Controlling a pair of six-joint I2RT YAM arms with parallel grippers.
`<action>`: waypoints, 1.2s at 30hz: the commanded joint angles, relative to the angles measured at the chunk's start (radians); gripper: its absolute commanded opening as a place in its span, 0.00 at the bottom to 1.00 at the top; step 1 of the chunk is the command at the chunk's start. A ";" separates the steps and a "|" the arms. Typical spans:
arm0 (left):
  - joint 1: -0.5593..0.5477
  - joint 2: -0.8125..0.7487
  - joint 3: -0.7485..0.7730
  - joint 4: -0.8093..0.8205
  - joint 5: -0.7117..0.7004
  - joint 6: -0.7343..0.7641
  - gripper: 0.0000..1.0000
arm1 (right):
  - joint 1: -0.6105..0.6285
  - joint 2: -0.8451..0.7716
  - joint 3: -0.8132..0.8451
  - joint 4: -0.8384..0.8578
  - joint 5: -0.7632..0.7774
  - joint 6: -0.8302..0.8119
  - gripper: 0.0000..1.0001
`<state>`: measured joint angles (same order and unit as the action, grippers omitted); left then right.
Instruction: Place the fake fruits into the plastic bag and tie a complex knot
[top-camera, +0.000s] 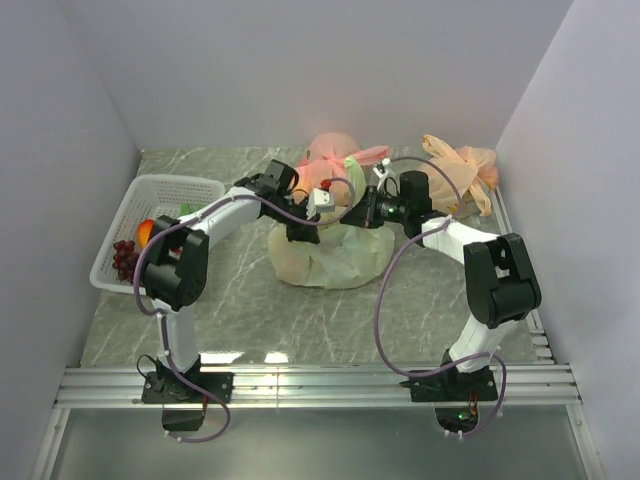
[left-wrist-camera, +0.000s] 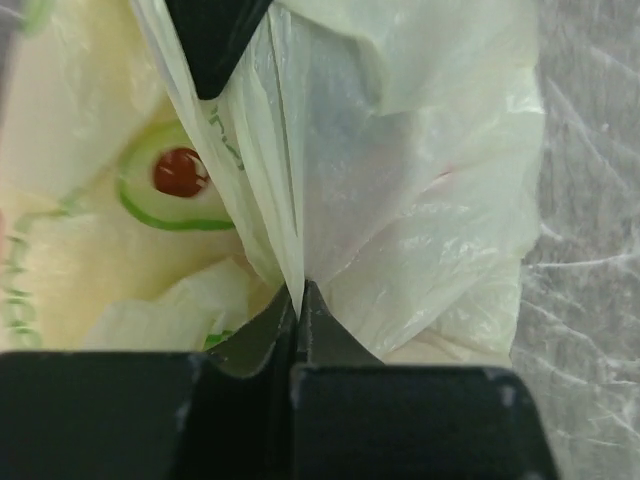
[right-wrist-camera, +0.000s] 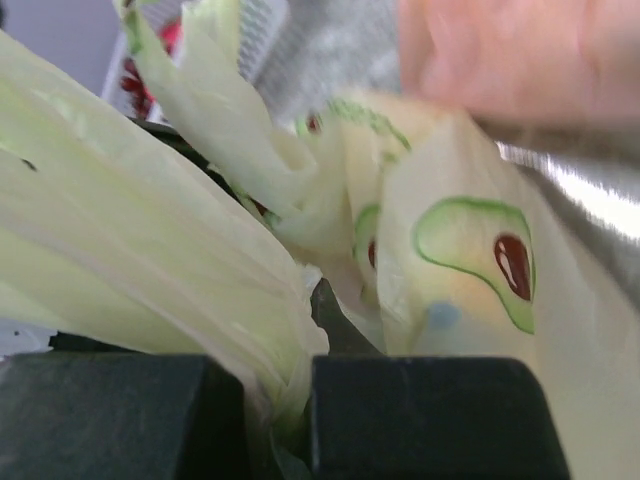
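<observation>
The pale-green plastic bag (top-camera: 330, 255) with avocado prints sits slumped mid-table. My left gripper (top-camera: 322, 203) hangs over its top, shut on a thin fold of the bag (left-wrist-camera: 330, 200) that is pinched at the fingertips (left-wrist-camera: 298, 292). My right gripper (top-camera: 368, 208) faces it from the right and is shut on a bunched strip of the bag (right-wrist-camera: 150, 260), which hides its left finger. No knot is in view on this bag. Some fake fruits lie in the white basket (top-camera: 205, 187): dark grapes (top-camera: 124, 259), an orange peach (top-camera: 146, 232), a green piece (top-camera: 186, 209).
A pink knotted bag (top-camera: 335, 150) lies right behind the grippers. An orange-tan knotted bag (top-camera: 465, 165) rests at the back right by the wall. The basket stands along the left wall. White walls close off the marble-patterned table on three sides.
</observation>
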<state>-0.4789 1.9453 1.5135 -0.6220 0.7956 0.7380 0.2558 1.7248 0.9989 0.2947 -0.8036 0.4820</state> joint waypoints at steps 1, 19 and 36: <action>-0.026 -0.037 -0.071 0.020 -0.029 0.049 0.01 | -0.029 -0.018 0.066 -0.251 0.131 -0.033 0.00; 0.117 -0.302 0.091 0.239 0.238 -0.513 0.99 | -0.007 0.019 0.193 -0.523 0.241 -0.244 0.00; 0.306 -0.203 -0.048 0.588 -0.033 -1.075 0.99 | 0.023 0.024 0.230 -0.552 0.236 -0.353 0.00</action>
<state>-0.1719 1.7203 1.4895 -0.1490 0.7948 -0.1463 0.2714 1.7428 1.1740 -0.2565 -0.5819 0.1619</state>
